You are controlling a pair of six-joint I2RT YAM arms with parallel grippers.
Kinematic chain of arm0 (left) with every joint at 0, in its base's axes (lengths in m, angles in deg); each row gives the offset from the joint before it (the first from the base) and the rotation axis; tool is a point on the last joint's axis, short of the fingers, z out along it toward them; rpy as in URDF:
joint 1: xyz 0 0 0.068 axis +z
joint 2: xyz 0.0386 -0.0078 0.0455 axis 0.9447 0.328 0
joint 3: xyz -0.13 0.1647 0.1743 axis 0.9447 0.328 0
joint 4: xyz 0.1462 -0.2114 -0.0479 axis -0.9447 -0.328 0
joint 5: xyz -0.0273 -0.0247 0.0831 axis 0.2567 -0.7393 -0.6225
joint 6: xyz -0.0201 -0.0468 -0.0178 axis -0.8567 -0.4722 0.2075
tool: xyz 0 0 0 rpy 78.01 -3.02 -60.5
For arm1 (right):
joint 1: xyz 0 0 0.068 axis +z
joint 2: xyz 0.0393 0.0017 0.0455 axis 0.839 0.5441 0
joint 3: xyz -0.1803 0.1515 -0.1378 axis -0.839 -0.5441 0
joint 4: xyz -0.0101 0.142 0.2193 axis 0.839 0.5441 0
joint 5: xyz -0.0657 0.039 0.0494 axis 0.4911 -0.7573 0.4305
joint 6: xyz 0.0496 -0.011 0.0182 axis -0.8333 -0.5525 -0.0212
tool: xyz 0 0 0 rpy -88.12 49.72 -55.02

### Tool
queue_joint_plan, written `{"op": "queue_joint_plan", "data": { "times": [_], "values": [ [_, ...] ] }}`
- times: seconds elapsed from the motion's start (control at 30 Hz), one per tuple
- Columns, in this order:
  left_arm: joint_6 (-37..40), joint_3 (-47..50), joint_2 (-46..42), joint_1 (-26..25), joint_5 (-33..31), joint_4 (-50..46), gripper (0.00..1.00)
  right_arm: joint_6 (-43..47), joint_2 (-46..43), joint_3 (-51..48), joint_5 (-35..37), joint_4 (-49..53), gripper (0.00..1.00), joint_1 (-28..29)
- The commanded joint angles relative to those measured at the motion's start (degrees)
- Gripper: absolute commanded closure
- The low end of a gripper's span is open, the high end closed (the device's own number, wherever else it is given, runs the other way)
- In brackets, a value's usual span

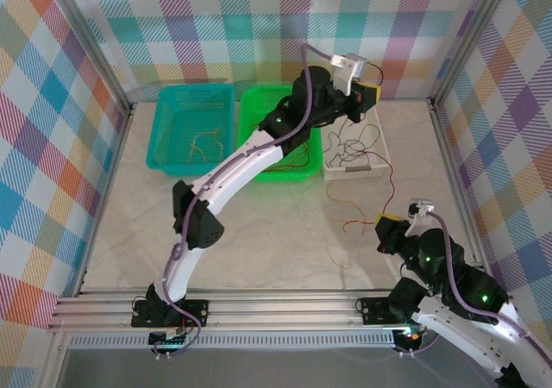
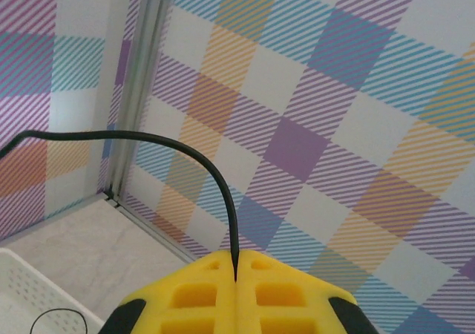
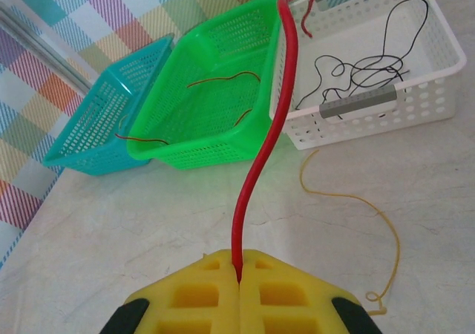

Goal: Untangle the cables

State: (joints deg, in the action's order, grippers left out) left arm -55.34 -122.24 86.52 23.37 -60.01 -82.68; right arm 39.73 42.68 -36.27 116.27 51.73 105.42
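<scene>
We had both grippers committed at this moment. The left gripper (image 2: 236, 266) was closed tight on a black wire (image 2: 148, 135), which arched up out of its yellow fingertips and away to the left. The right gripper (image 3: 239, 266) was clamped just as firmly on a red wire (image 3: 261, 156) that climbed from its tips toward the white basket (image 3: 445, 89). Seen from above, the left gripper hung high over the far end of that basket and the right one was held well above the front right of the table (image 1: 259, 224), well apart. The other cables lay scattered: a dark tangle (image 3: 356, 70) inside the white basket, a couple of reddish strands in the green basket (image 3: 215, 152), one in the teal basket (image 3: 82, 152), and a yellow-tan wire (image 3: 364, 204) loose on the table just in front of the white basket. We judged the step in hand to be drawing the red wire free of the black ones. To do it well, we thought the two arms should pull slowly in opposite directions and keep both grips shut, since wires this thin slip out easily. We could not tell whether the red wire's far end was hooked into the dark tangle. So we would have watched the basket: if it began to lift or slide, the better course was to ease off and change the angle, not to pull harder. Once free, the red wire seemed to belong with the reddish strands in the green basket.
</scene>
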Motion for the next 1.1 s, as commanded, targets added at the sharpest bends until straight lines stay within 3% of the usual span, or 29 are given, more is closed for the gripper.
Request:
{"op": "queue_joint_plan", "data": {
  "times": [0.0,0.37,0.83,0.93,1.0,1.07],
  "values": [
    [-1.39,-8.78,6.14,0.35,0.68,-2.36,1.0,1.6,-2.35,-0.26,-0.4,-1.33,1.0,-0.13],
    [-7.96,-12.83,20.02,1.74,-0.99,-0.2,1.0,4.21,-5.7,1.21,-1.2,0.26,1.0,-0.13],
    [-8.92,-12.64,24.61,1.89,-0.22,-5.05,1.0,5.03,-5.42,0.47,-1.53,-1.61,1.0,-0.13],
    [-8.78,-12.61,24.46,2.39,-0.13,-6.7,0.85,4.93,-5.34,0.54,-1.59,-1.66,1.0,-0.08],
    [-8.37,-12.64,24.44,2.69,0.67,-7.43,0.87,4.84,-5.33,0.62,-1.51,-1.6,1.0,-0.13],
    [-8.05,-12.59,24.11,2.94,0.09,-8.47,0.81,4.71,-5.25,0.57,-1.51,-1.68,1.0,-0.13]
  ]
}}
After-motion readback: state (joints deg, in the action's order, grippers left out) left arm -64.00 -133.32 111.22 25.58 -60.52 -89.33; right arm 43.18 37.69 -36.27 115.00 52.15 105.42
